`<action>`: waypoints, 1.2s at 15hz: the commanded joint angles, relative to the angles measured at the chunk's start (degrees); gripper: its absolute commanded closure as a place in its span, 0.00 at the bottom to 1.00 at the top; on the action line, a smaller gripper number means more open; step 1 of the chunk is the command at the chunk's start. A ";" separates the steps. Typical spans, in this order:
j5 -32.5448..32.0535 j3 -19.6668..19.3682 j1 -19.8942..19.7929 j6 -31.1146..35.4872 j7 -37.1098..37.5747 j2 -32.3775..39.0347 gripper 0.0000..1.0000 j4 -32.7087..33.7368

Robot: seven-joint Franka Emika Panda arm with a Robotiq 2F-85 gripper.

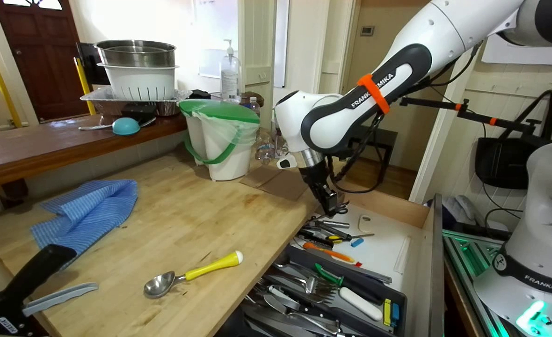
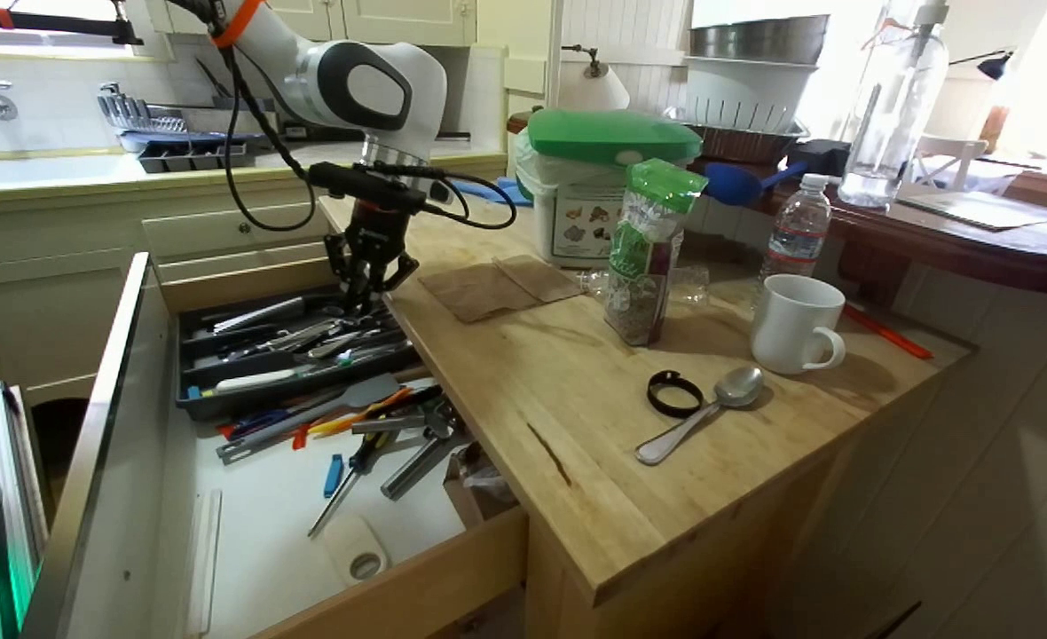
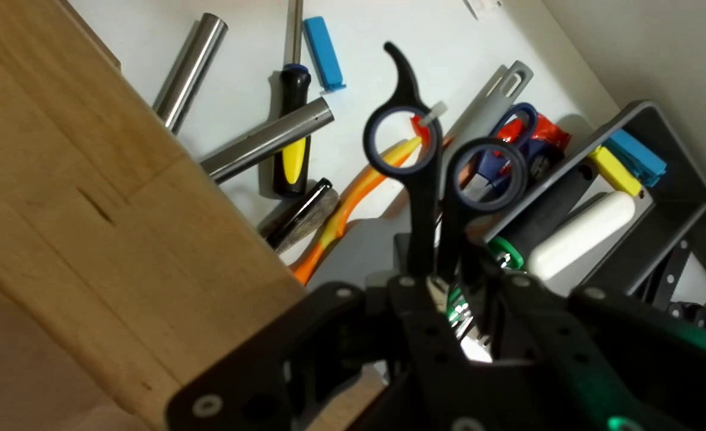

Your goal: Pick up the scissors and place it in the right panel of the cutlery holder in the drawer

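One pair of black, ring-handled scissors [image 3: 423,209]: you have them clamped in the pincer [image 3: 440,270], jaws closed on them, aloft over the pulled-out drawer [image 2: 435,581] holding the divided cutlery tray [image 2: 222,406].

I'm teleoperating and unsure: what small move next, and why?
I'd probably carry the gripper toward the cutlery holder before lowering: it grips the black scissors, and in the wrist view one loop frames part of an orange-and-yellow handle outside the holder.

Arm [image 1: 407,63] bent & ext'd, gripper [image 1: 333,209] clamped, ptg dn.
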 commanded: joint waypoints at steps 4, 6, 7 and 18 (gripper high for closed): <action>-1.09 3.21 2.42 -2.32 12.10 -0.60 0.94 -2.21; 0.21 4.54 3.32 -2.71 17.25 -0.83 0.94 -3.95; 1.28 5.18 3.80 -1.72 20.01 -1.42 0.94 -5.67; -4.26 5.70 8.09 33.56 48.73 -12.47 0.94 -30.88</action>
